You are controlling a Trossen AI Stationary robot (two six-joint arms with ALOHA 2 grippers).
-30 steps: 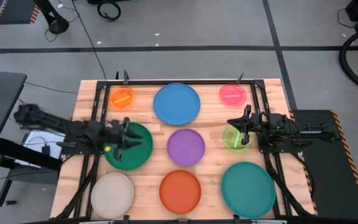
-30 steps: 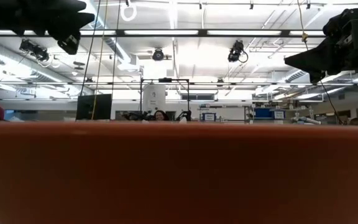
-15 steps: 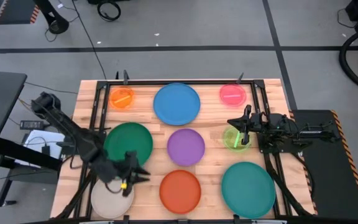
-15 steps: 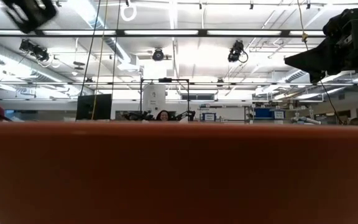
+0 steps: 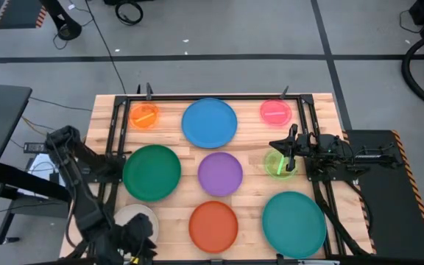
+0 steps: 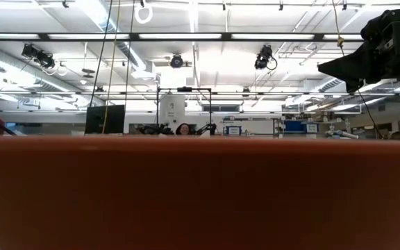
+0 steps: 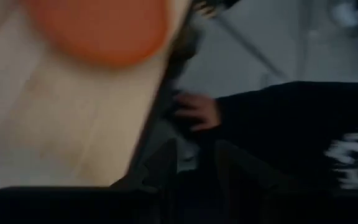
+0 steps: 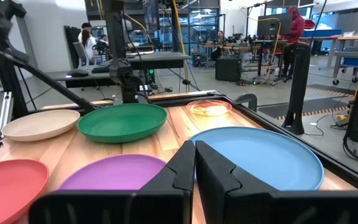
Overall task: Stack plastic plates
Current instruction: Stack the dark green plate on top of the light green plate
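Nine plates unstacked on counter [image 5: 322,103]; left gripper [image 5: 133,246] over cream plate [image 5: 140,216], fingers' state indiscernible, moving past it; right gripper [image 5: 284,156], fingers closed empty, waits above lime plate [image 5: 274,166].

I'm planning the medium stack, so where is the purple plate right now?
In the high view the purple plate lies flat at the table's middle, with the blue plate behind it, the orange-red plate in front, and the dark green plate on its left.
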